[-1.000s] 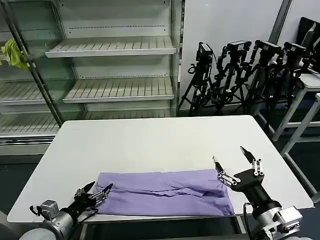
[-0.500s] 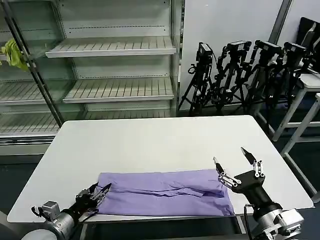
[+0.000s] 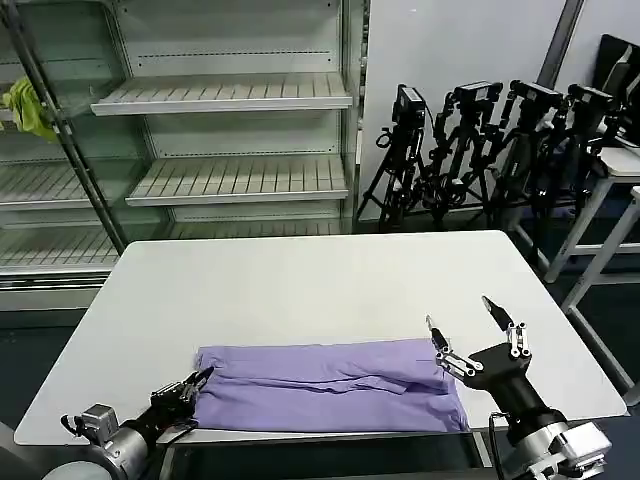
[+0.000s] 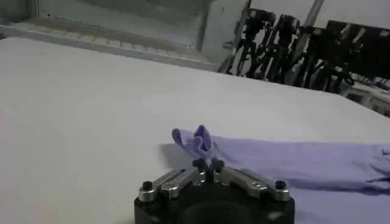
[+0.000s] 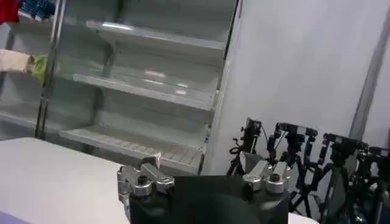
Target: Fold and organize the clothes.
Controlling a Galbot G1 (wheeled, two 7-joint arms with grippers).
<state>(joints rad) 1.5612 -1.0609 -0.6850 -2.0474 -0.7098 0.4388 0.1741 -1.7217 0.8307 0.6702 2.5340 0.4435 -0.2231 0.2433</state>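
Left claw (image 3: 197, 383) pinches the T-shirt (image 3: 330, 385) corner low on the table (image 3: 300, 280); right claw (image 3: 468, 331) gapes, raised.

No legible text, label, brand, number or sign found on any surface in the head view or in either wrist view; nothing further to record under this heading

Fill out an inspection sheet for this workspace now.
Surface: white table, bare behind the shirt.
Job's things: lavender T-shirt folded into a long band along the near edge.
Clutter: nothing seen.
Grippers: left gripper shut on the T-shirt's left end; right gripper open, raised over the right end.
Cables: black ones on both arms.
Surroundings: bare shelves, yellow-green cloth, tripods.
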